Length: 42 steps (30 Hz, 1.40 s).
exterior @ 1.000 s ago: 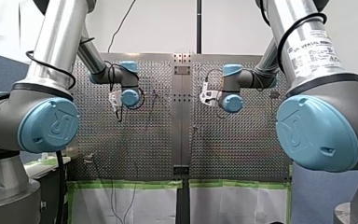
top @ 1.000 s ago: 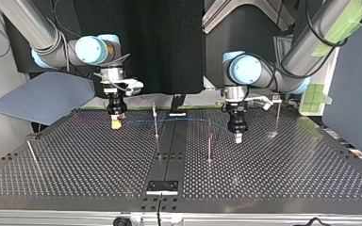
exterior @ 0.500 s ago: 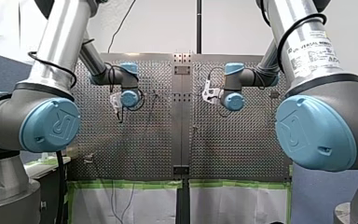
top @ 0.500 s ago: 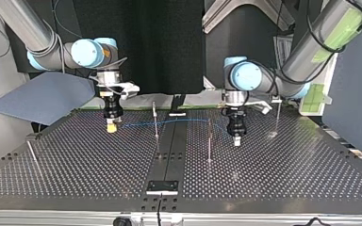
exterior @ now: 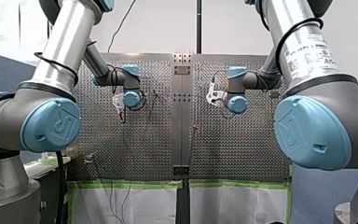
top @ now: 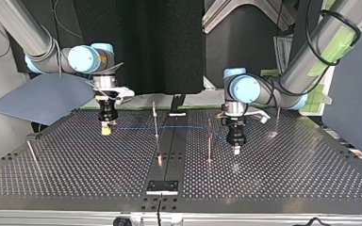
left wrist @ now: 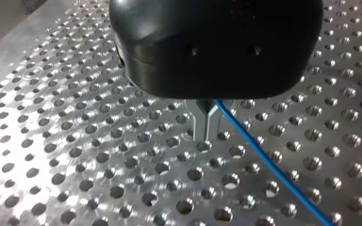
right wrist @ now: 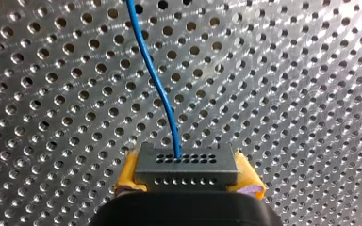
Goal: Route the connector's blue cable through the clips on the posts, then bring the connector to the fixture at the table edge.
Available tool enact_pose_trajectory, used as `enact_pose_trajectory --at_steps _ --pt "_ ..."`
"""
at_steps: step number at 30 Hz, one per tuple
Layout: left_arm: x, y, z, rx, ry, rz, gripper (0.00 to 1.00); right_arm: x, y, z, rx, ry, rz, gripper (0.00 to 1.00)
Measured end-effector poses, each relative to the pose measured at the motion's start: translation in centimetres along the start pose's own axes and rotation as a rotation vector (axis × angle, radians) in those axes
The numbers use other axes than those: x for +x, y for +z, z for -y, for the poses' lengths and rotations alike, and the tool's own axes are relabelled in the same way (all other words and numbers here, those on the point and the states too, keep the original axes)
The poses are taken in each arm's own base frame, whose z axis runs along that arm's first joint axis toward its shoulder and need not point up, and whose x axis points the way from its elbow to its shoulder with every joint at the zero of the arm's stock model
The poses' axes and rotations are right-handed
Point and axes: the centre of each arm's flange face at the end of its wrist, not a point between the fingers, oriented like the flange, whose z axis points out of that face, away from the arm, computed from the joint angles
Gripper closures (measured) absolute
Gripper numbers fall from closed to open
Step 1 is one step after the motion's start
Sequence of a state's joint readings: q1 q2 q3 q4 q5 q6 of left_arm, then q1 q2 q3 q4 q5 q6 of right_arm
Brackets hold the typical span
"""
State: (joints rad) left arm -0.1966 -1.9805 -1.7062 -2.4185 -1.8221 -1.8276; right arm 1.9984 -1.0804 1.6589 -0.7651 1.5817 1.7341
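You are seeing the blue cable [left wrist: 264, 153] running off the frame edge beside my left claw [left wrist: 208, 134]; the posts' clips [top: 154, 107] are showing too small to tell if it is seated.

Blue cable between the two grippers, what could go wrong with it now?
1. The blue cable looks stretched straight between my right gripper, which clamps the connector, and my left gripper. More pull might tug it from the connector or slip it through the thin metal fingers.
2. It passes two thin posts and could snag on or bend one.
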Motion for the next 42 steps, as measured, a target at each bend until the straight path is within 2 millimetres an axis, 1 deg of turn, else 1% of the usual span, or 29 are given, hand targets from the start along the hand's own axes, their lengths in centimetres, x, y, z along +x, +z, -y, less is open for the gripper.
enact_pose_trajectory --at_steps 5,6,7,9,10,11,12,13,14,16,17,18,19,20,21,22,23,30,42 --pt "-0.1 0.3 -0.4 -0.007 0.0 0.003 0.98 0.1 0.3 -0.4 -0.003 0.0 -0.002 1.0" --pt "-0.2 0.3 -0.5 -0.008 0.001 0.004 0.93 0.1 0.4 -0.4 -0.002 0.0 -0.001 1.0" --pt "-0.2 0.3 -0.5 -0.009 0.003 0.005 0.93 0.1 0.4 -0.4 0.0 0.0 0.0 1.0" --pt "-0.2 0.3 -0.6 -0.01 0.008 0.005 0.65 0.1 0.4 -0.5 0.002 0.0 0.004 1.0" --pt "-0.2 0.3 -0.6 -0.01 0.012 0.005 0.65 0.1 0.4 -0.5 0.002 0.0 0.005 1.0" --pt "-0.2 0.3 -0.5 -0.008 0.016 0.005 0.59 0.1 0.4 -0.5 0.002 0.0 0.006 1.0" --pt "-0.2 0.3 -0.5 -0.006 0.019 0.005 0.63 0.0 0.3 -0.5 0.002 0.001 0.007 1.0" --pt "-0.2 0.3 -0.4 0.0 0.023 0.003 0.63 0.0 0.3 -0.5 0.002 0.001 0.008 1.0" --pt "-0.1 0.3 -0.4 0.005 0.025 0.001 0.65 0.0 0.3 -0.5 0.003 0.001 0.009 1.0" --pt "-0.1 0.3 -0.4 0.014 0.025 -0.006 0.65 0.0 0.3 -0.5 0.003 0.001 0.01 1.0" --pt "0.0 0.3 -0.3 0.018 0.026 -0.01 0.6 0.0 0.3 -0.5 0.003 0.001 0.01 1.0" --pt "0.0 0.2 -0.3 0.023 0.028 -0.013 0.46 0.0 0.3 -0.5 0.002 0.001 0.011 1.0" --pt "0.0 0.2 -0.2 0.03 0.032 -0.016 0.46 0.0 0.3 -0.5 0.002 0.001 0.012 1.0" --pt "0.0 0.2 -0.2 0.033 0.036 -0.017 0.32 -0.1 0.3 -0.5 0.002 0.001 0.014 1.0" --pt "0.0 0.2 -0.2 0.036 0.04 -0.018 0.08 -0.1 0.3 -0.5 0.002 0.001 0.015 1.0" --pt "0.1 0.2 -0.1 0.042 0.047 -0.019 0.08 -0.1 0.3 -0.5 0.002 0.001 0.016 1.0" --pt "0.1 0.2 -0.1 0.047 0.053 -0.02 0.0 -0.1 0.2 -0.5 0.002 0.001 0.017 1.0" --pt "0.3 -0.1 -0.2 0.04 0.102 -0.045 0.0 -0.3 0.1 -0.4 0.001 0.003 0.029 1.0" --pt "0.8 -1.1 -1.4 -0.072 0.082 -0.116 0.0 -0.4 0.0 -0.3 0.003 0.007 0.034 1.0"
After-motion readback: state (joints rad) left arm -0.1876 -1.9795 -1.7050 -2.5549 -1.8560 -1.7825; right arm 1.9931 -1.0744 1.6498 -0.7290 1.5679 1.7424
